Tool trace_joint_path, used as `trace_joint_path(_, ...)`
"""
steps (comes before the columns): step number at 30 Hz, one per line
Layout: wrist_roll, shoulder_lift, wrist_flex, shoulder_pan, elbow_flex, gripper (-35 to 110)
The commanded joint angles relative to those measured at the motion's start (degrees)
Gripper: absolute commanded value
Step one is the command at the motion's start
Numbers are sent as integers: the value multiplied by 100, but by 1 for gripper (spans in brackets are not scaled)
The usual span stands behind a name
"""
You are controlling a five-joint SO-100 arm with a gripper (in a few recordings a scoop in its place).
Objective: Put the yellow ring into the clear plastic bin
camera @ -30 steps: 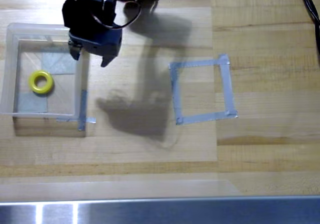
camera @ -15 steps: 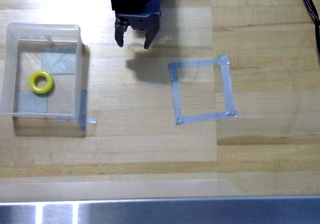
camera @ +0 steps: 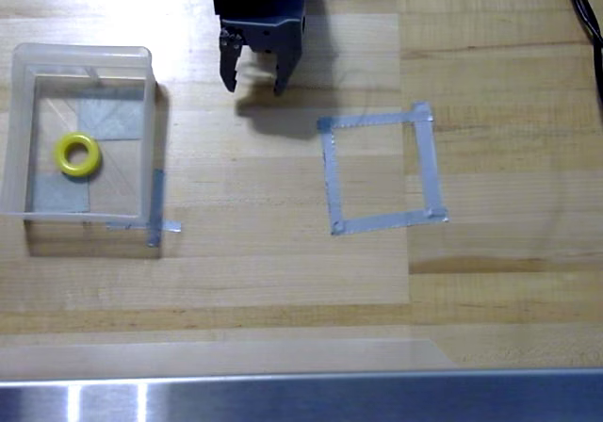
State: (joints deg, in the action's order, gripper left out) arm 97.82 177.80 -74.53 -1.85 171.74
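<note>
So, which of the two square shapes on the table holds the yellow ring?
The clear plastic bin at the left holds the yellow ring; the grey tape square is a flat outline around bare wood.

Overhead view. Bin [camera: 83,55] sits at the left of the tabletop [camera: 264,271]. Ring [camera: 78,154] lies flat inside the bin, left of its centre, on the base. Tape patches [camera: 108,119] lie under the bin's base; a tape strip [camera: 155,205] runs along the bin's right wall, toward the lower right corner. Tape square [camera: 377,170] lies right of centre, well apart from the bin. Gripper [camera: 254,85] at top centre, between bin and tape square, nearer the square's upper left corner; jaws point down the picture. Cable [camera: 582,8] crosses the top right corner. Metal rail [camera: 377,398] runs along the bottom edge.
</note>
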Motion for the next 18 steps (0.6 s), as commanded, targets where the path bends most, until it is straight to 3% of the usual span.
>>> trace_joint_path(1, 26, 114, -193, -62, 114, 20)
trace_joint_path(18, 35, 123, -369, 0, 519, 20)
